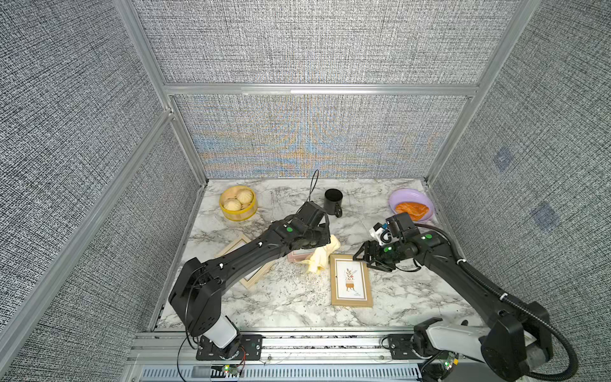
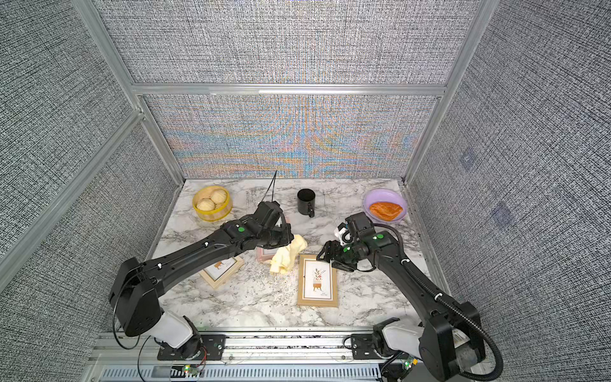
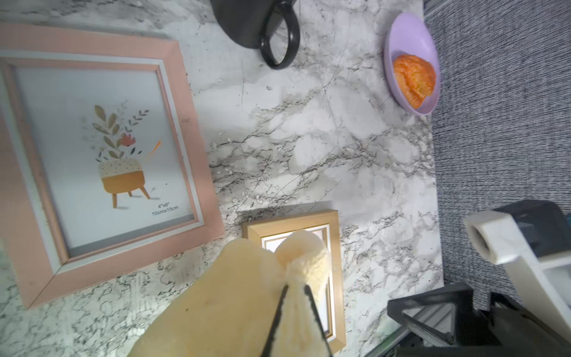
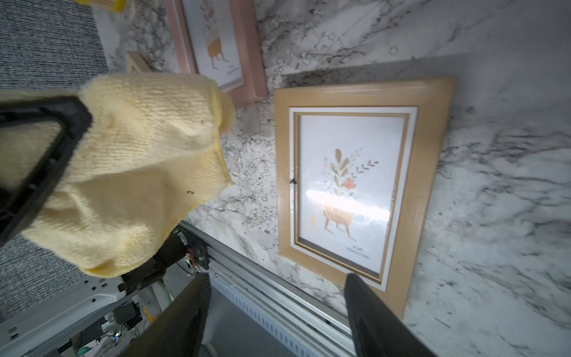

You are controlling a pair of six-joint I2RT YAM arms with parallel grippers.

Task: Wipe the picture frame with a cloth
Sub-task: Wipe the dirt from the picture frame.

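My left gripper (image 1: 325, 243) is shut on the pale yellow cloth (image 1: 322, 256), which hangs bunched from its fingertips (image 3: 285, 293) over a pink picture frame (image 3: 191, 129) at mid-table. A tan picture frame (image 1: 351, 280) lies flat just right of the cloth, its glass catching glare in the right wrist view (image 4: 432, 173). My right gripper (image 1: 363, 256) hovers open over that frame's far right corner, empty, as its wrist view (image 4: 275, 278) shows. A third, light wood frame (image 1: 246, 264) lies partly hidden under my left arm.
A yellow steamer with buns (image 1: 238, 202) stands at the back left, a black mug (image 1: 333, 201) at the back centre, and a purple plate with an orange pastry (image 1: 411, 203) at the back right. Fine crumbs (image 1: 310, 281) speckle the marble beside the tan frame.
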